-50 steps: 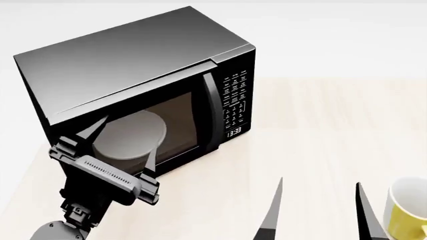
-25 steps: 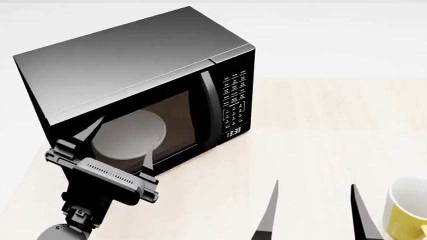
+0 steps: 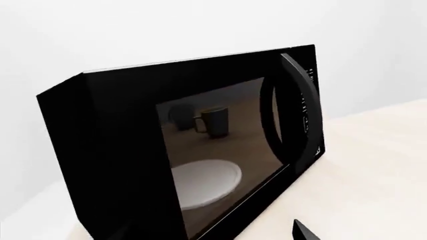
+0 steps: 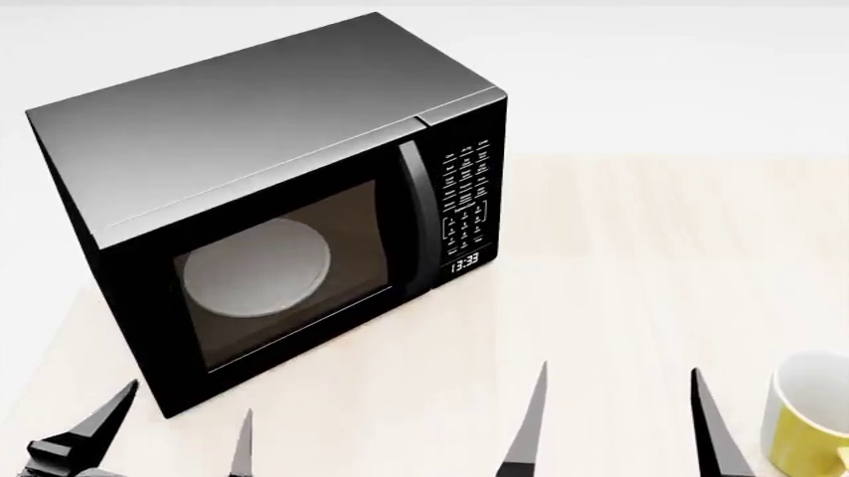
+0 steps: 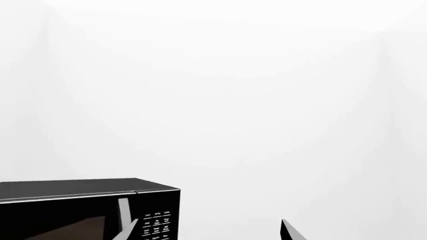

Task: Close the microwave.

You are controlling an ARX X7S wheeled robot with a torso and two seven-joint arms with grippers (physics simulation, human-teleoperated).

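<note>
My left end effector (image 4: 157, 437) sits low in front of the microwave (image 4: 265, 189), fingers spread wide, holding nothing. The microwave stands on the worktop (image 4: 637, 258), its door apparently flush. I'd verify the seam before retreating. Right of it, my right end effector (image 4: 617, 422) gapes wide, empty.

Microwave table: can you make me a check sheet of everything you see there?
Surface: pale wooden table, bare around the things.
Job's things: black microwave, door flush shut, white turntable plate behind the glass, clock lit.
Clutter: yellow-and-white mug at the near right edge.
Pincers: left pincer open, low, in front of the microwave, touching nothing; right pincer open, empty, beside the mug.
Cables: nothing seen.
Surroundings: plain white backdrop.
</note>
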